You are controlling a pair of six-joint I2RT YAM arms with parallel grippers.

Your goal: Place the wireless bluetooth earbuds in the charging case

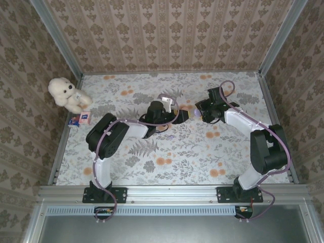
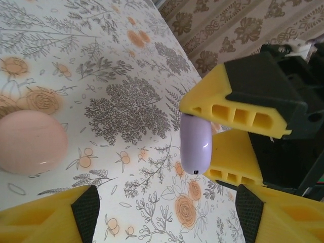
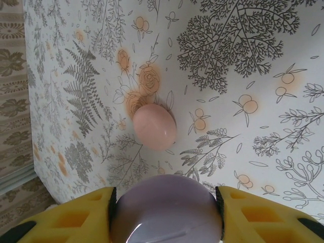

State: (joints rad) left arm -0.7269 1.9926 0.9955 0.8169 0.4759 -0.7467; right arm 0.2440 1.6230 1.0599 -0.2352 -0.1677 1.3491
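My right gripper (image 3: 167, 212) is shut on a round lilac charging case (image 3: 167, 210), held by its sides above the floral cloth with its lid closed. In the left wrist view the same lilac case (image 2: 195, 144) hangs edge-on between the right arm's yellow fingers (image 2: 223, 104). My left gripper (image 2: 167, 212) stands open just short of it, with nothing between its pads. A pink case (image 2: 30, 142) lies closed on the cloth beside them, and it shows below the held case as the pink case (image 3: 154, 126). A tiny lilac bit (image 1: 170, 136), possibly an earbud, lies near the left arm.
Both grippers (image 1: 174, 112) (image 1: 198, 112) meet at the middle of the table. A white plush bear (image 1: 68, 94) and a small box (image 1: 80, 119) sit at the far left edge. Metal rails and patterned walls close in the table.
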